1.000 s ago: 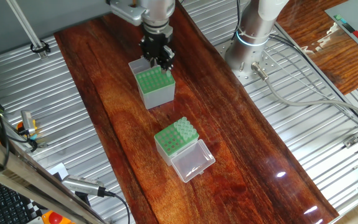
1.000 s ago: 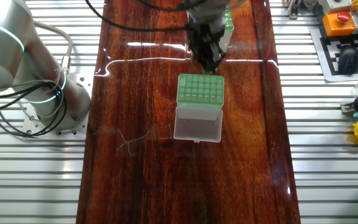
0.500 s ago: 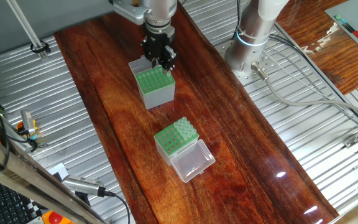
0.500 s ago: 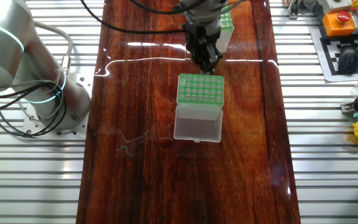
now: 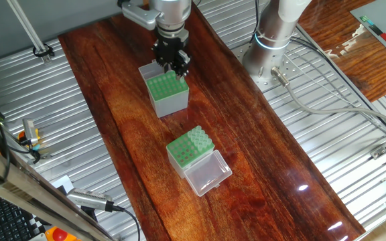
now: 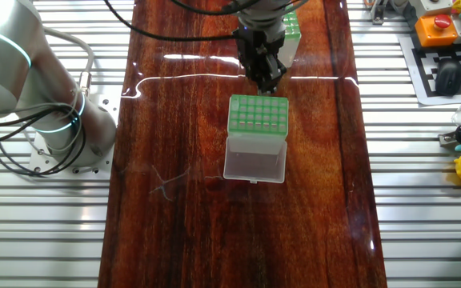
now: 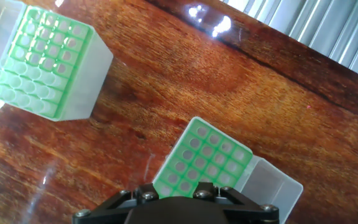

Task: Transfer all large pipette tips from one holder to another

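Observation:
The taller grey-sided holder (image 5: pixel 167 94) with a green hole plate stands far back on the wooden board; it is also in the other fixed view (image 6: pixel 293 28) and the hand view (image 7: pixel 42 59). My gripper (image 5: pixel 173 67) hangs just above its right rear corner, fingers drawn close together with a thin pale large pipette tip (image 6: pixel 265 90) between them. The shorter green-topped box (image 5: pixel 183 155) sits nearer the front with its clear lid (image 5: pixel 208 174) open, and several large pipette tips (image 5: pixel 200 139) stand along its far edge. In the hand view only the gripper's base shows, so the fingers are hidden there.
The arm's silver base (image 5: pixel 273 40) stands on the ribbed metal table right of the board. A thin rod (image 5: pixel 29 30) stands at the back left. Cables and tools lie at the left front edge (image 5: pixel 32 140). An orange button box (image 6: pixel 438 28) sits at the front left.
My gripper has hardly moved. Both boxes stay where they were.

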Robot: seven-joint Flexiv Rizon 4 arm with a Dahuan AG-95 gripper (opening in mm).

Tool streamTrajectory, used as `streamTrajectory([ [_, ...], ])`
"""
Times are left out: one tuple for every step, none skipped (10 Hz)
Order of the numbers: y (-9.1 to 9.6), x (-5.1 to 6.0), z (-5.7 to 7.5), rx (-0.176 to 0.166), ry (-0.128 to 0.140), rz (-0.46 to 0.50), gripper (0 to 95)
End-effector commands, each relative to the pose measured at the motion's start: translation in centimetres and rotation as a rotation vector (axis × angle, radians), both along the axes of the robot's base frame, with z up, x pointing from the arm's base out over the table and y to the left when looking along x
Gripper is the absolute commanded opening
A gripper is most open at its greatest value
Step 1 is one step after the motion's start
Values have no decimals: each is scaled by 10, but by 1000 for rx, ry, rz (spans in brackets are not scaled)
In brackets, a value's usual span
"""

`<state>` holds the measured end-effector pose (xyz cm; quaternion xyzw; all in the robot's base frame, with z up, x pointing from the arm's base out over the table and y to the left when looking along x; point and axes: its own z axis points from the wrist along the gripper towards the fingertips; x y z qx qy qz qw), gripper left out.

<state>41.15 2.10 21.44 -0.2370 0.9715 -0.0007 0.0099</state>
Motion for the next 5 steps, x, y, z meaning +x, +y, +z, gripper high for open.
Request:
streamTrajectory([
  [-1, -5, 0, 10, -4, -9, 380],
  [-2, -15, -8, 14, -8, -11, 380],
  [-2, -20, -11, 13, -8, -16, 380],
  [-1, -29, -20, 12, -11, -23, 380],
  [0, -34, -26, 13, -15, -28, 380],
])
